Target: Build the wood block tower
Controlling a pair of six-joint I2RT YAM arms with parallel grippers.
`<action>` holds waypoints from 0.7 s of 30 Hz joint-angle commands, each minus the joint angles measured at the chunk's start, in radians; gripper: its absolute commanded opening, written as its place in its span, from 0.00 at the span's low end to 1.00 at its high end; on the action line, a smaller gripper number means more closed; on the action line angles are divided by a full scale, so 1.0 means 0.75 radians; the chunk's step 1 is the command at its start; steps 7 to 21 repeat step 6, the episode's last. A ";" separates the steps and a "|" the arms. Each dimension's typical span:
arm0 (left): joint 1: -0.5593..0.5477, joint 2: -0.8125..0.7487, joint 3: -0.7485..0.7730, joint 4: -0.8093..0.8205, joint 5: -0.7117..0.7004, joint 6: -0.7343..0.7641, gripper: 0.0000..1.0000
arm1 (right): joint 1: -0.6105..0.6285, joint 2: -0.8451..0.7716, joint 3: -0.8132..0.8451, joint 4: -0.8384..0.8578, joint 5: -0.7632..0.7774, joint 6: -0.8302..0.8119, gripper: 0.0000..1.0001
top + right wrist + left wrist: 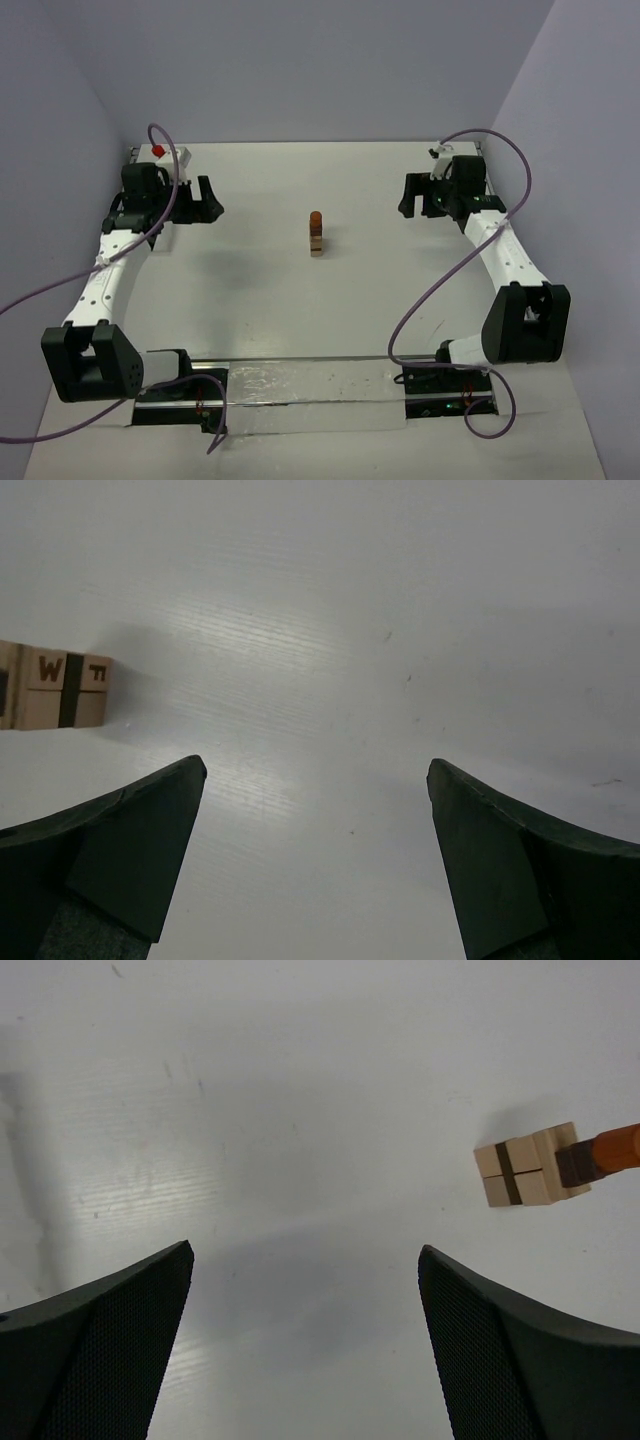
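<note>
The tower (pixel 316 234) stands upright at the table's middle: pale tan wood blocks with a dark brown piece and a reddish-brown block on top. In the left wrist view the tower (pixel 535 1166) shows at the right edge. In the right wrist view its tan blocks (pixel 55 685) show at the left edge, one marked W. My left gripper (pixel 205 200) is open and empty, well left of the tower; it also shows in the left wrist view (pixel 305 1255). My right gripper (pixel 412 196) is open and empty, well right of the tower; it also shows in the right wrist view (pixel 317 770).
A small red-and-white part shows at the left arm's wrist. Purple cables (pixel 430 300) loop from both arms. Grey walls close in the table on three sides.
</note>
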 commanded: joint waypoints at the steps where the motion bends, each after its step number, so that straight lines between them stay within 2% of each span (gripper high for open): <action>1: 0.031 -0.019 -0.027 0.016 -0.095 0.035 0.99 | -0.032 -0.104 -0.046 0.149 0.053 0.045 1.00; 21: 0.031 -0.003 -0.014 0.023 -0.076 0.035 0.99 | -0.042 -0.129 -0.074 0.178 0.054 0.056 1.00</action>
